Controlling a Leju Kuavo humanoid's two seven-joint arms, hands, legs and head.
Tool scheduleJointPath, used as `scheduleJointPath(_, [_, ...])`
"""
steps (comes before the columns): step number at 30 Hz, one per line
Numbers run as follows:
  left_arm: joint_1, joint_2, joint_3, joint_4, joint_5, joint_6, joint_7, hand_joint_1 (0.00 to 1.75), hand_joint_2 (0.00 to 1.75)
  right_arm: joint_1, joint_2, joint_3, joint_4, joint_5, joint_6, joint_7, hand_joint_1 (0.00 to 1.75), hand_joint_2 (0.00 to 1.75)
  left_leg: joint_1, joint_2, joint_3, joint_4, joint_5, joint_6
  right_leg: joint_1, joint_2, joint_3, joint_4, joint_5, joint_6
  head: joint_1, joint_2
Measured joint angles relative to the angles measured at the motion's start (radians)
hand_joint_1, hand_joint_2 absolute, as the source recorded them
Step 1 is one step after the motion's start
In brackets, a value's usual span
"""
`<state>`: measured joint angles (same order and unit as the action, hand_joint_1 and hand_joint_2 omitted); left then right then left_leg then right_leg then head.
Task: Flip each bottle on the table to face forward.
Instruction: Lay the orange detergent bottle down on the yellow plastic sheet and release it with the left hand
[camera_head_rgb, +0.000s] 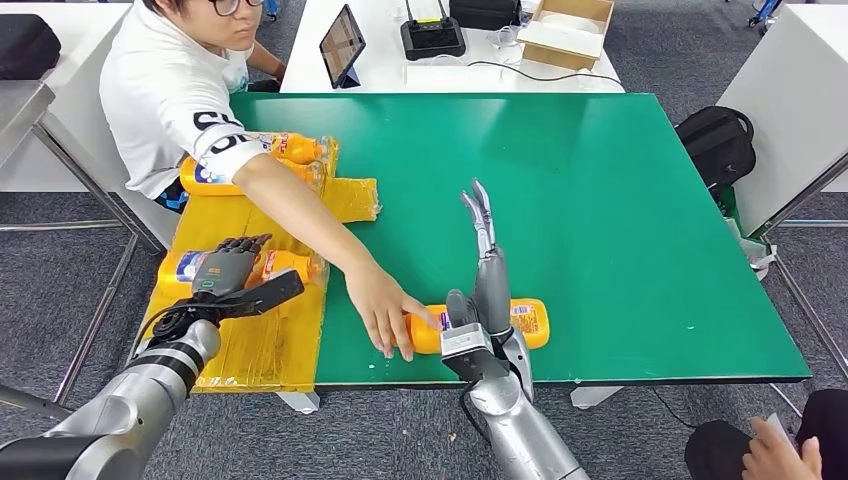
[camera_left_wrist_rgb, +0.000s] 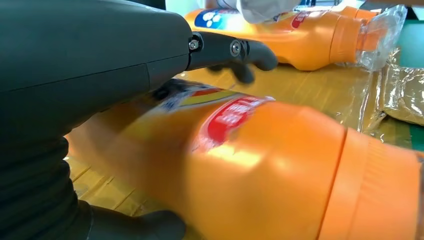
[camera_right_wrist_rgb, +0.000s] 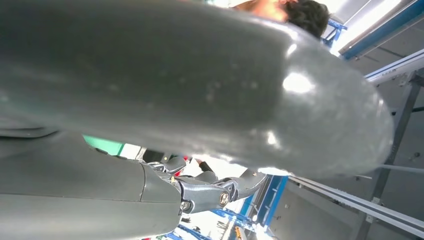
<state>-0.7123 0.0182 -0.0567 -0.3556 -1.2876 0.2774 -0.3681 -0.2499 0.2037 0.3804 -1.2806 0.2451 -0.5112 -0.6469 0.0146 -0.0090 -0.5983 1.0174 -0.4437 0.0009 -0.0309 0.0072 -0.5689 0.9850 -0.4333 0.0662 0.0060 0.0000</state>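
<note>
Your left hand is moving at an orange bottle on the yellow plastic sheet at the table's left edge; in the left wrist view the thumb is lying under the bottle's body and the dark fingers are arching over it, so you are cupping it, though I cannot tell whether the grip is firm. Your right hand is standing upright above the second orange bottle, fingers extended and apart, holding nothing. That bottle is lying on its side on the green table near the front edge, and a person's hand is pressing on its cap end, so you are waiting on them.

A third bottle is lying further back on the sheet, partly under the person's arm.

These bottles are looking like rigid moulded plastic, smooth and glossy, with a printed label and a ribbed cap: probably slick, and likely to roll, being rounded. Judging by shape, you are best wrapping the broad middle of the body, not the tapering neck. The crinkled film under them is looking slippery too.
</note>
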Motion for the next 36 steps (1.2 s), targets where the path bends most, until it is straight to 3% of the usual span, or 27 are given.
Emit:
scheduleJointPath(1, [-0.002, 0.000, 0.000, 0.001, 0.003, -0.005, 0.000, 0.03, 1.75, 0.000, 0.000, 0.000, 0.000, 0.000, 0.000, 0.000, 0.00, 0.00, 0.000, 0.000, 0.000, 0.000, 0.000, 0.000, 0.000, 0.000, 0.000, 0.000, 0.000, 0.000, 0.000, 0.000])
scheduleJointPath(5, [-0.005, 0.000, 0.002, 0.003, 0.023, -0.023, -0.006, 0.00, 0.00, 0.000, 0.000, 0.000, 0.000, 0.000, 0.000, 0.002, 0.00, 0.00, 0.000, 0.000, 0.000, 0.000, 0.000, 0.000, 0.000, 0.000, 0.000, 0.000, 0.000, 0.000, 0.000, 0.000])
scheduleJointPath(8, [-0.007, -0.002, 0.022, 0.003, 0.103, -0.085, -0.046, 0.00, 0.00, 0.000, 0.000, 0.000, 0.000, 0.001, 0.002, 0.009, 0.00, 0.00, 0.000, -0.001, 0.000, 0.000, 0.000, 0.000, 0.000, -0.001, 0.000, 0.000, 0.000, 0.000, 0.000, 0.000])
scheduleJointPath(16, [-0.023, -0.024, 0.128, -0.005, 0.390, -0.362, -0.196, 0.00, 0.00, -0.008, 0.000, -0.008, 0.020, -0.022, 0.016, 0.018, 0.00, 0.00, 0.000, -0.002, 0.004, 0.000, 0.001, 0.000, 0.000, -0.002, 0.005, 0.000, 0.000, 0.000, 0.000, 0.000])
scheduleJointPath(23, [-0.021, -0.032, 0.150, -0.011, 0.462, -0.433, -0.234, 0.00, 0.00, -0.010, 0.000, -0.014, 0.027, -0.030, 0.018, 0.018, 0.00, 0.00, 0.000, -0.002, 0.004, 0.000, 0.001, 0.000, 0.000, -0.002, 0.005, 0.000, 0.000, 0.000, 0.000, 0.000])
scheduleJointPath(27, [0.016, -0.064, 0.241, -0.063, 0.752, -0.632, -0.319, 0.00, 1.75, -0.017, 0.001, -0.037, 0.063, -0.030, 0.023, 0.030, 0.00, 1.75, 0.000, -0.001, 0.003, 0.000, 0.001, 0.000, 0.000, -0.001, 0.003, 0.000, 0.000, 0.000, 0.000, 0.000])
scheduleJointPath(29, [0.028, -0.077, 0.275, -0.089, 0.864, -0.666, -0.328, 0.00, 1.75, -0.021, 0.001, -0.041, 0.078, -0.003, 0.036, 0.059, 0.00, 1.75, 0.000, -0.001, 0.001, 0.000, 0.001, 0.000, 0.000, -0.001, 0.002, 0.000, 0.000, 0.000, 0.000, 0.000])
scheduleJointPath(31, [0.045, -0.090, 0.298, -0.132, 0.943, -0.625, -0.328, 0.00, 1.75, -0.031, -0.005, -0.042, 0.101, 0.042, 0.066, 0.109, 0.00, 1.75, 0.000, -0.001, 0.000, 0.000, 0.001, 0.000, 0.000, -0.001, 0.000, 0.000, 0.000, 0.000, 0.000, 0.000])
scheduleJointPath(33, [0.081, -0.111, 0.313, -0.217, 1.013, -0.476, -0.330, 0.00, 1.75, -0.045, -0.025, -0.041, 0.134, 0.116, 0.119, 0.189, 0.00, 1.75, 0.000, -0.001, 0.000, 0.000, 0.001, 0.000, 0.000, -0.001, 0.000, 0.000, 0.000, 0.000, 0.000, 0.000])
scheduleJointPath(36, [0.160, -0.132, 0.293, -0.375, 1.044, -0.169, -0.334, 0.00, 1.75, -0.053, -0.078, -0.031, 0.159, 0.257, 0.226, 0.330, 0.00, 1.75, 0.000, -0.001, -0.001, 0.000, 0.001, 0.000, 0.000, -0.001, -0.001, -0.001, 0.000, 0.000, 0.000, 0.000])
